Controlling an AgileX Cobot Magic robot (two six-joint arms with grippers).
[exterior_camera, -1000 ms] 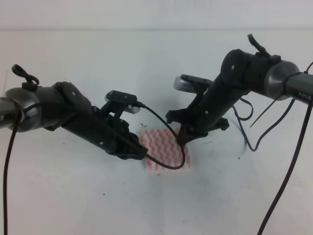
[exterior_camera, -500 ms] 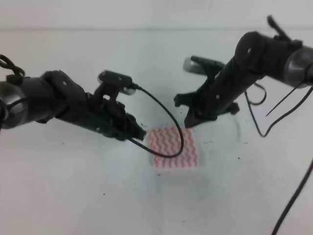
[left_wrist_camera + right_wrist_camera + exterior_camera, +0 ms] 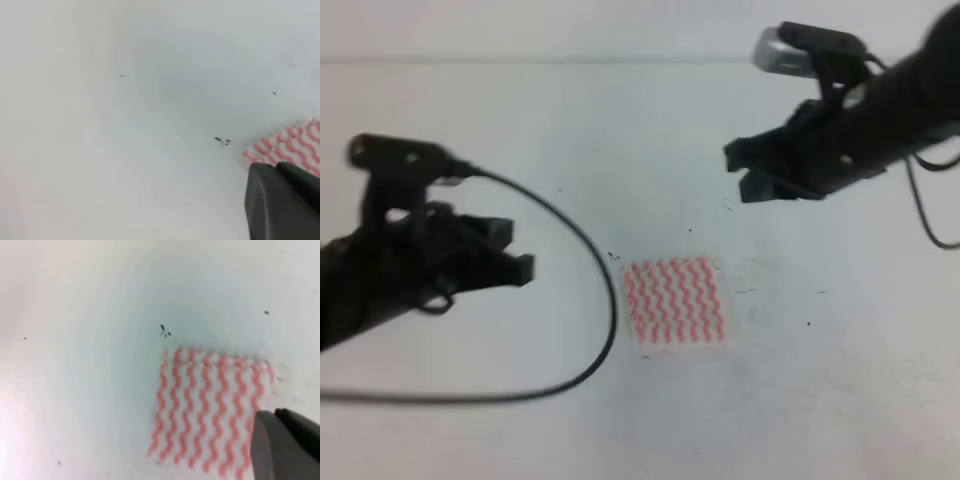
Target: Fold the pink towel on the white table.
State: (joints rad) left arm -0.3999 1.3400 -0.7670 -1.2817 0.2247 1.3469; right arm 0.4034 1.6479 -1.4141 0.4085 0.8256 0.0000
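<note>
A pink towel (image 3: 674, 301), folded into a small square, lies flat on the white table (image 3: 570, 130); the left claw (image 3: 515, 255) hangs well to its left, the right claw (image 3: 750, 175) above and beyond it; neither touches or holds anything; both are blurred, so I cannot tell how far either is open.

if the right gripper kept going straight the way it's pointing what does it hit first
Probably the pink towel. In the right wrist view the right gripper points down over the towel's near edge, with nothing between. Depth is unclear, so it might land on the white table just beside it.
</note>
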